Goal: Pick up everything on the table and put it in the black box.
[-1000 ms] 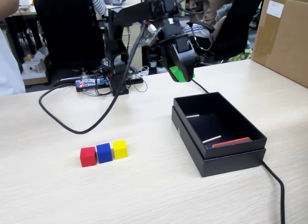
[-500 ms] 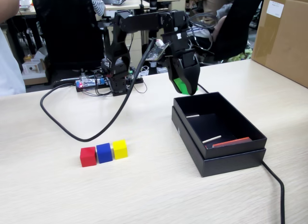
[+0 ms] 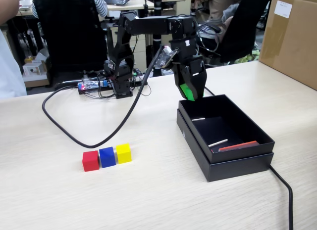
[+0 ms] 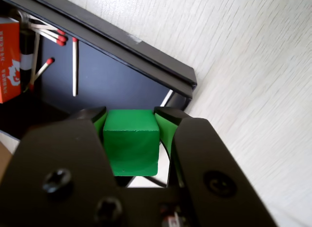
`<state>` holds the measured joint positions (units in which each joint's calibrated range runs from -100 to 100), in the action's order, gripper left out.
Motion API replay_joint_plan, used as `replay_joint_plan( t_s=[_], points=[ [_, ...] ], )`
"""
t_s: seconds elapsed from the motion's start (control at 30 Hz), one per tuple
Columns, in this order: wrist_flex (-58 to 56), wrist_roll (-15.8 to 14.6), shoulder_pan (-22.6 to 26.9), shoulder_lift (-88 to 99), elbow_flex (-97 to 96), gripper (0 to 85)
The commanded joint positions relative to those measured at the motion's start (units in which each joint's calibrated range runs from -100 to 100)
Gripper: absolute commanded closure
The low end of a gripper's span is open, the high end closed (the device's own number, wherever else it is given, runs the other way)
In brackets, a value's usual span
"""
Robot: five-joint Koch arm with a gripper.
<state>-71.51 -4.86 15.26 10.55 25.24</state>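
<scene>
My gripper (image 3: 190,95) (image 4: 130,113) is shut on the green cube (image 4: 131,141) (image 3: 187,91) and hangs in the air over the far left corner of the black box (image 3: 190,138) (image 4: 146,58). Green-lined jaws press the cube on both sides in the wrist view. On the beige table (image 3: 148,190), at the left in the fixed view, the red cube (image 3: 90,161), the blue cube (image 3: 107,157) and the yellow cube (image 3: 123,153) stand touching in a row.
Loose matches (image 4: 74,66) and an orange matchbox (image 4: 9,61) (image 3: 238,146) lie inside the box. A thick black cable (image 3: 74,128) loops across the table from the arm's base (image 3: 119,74); another cable (image 3: 283,190) leaves the box at the right. A brown carton (image 3: 291,37) stands far right.
The gripper, still holding the green cube, has moved right and down, from beside the box's far end to just above its far left corner. The three cubes have not moved.
</scene>
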Motion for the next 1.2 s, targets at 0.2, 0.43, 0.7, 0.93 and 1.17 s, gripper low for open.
replay_joint_plan(
  t_s=[0.2,0.43,0.7,0.93,1.17],
  points=[
    [0.02,-0.29,0.49,1.21,0.42,66.6],
    [0.02,-0.24,0.44,1.78,-0.94,50.1],
    [-0.42,-0.05,-0.63,13.49,2.5,48.3],
    [-1.02,3.47,-7.62,25.19,4.23,48.3],
    [-0.93,10.99,-19.88,22.21,0.78,39.4]
  ],
)
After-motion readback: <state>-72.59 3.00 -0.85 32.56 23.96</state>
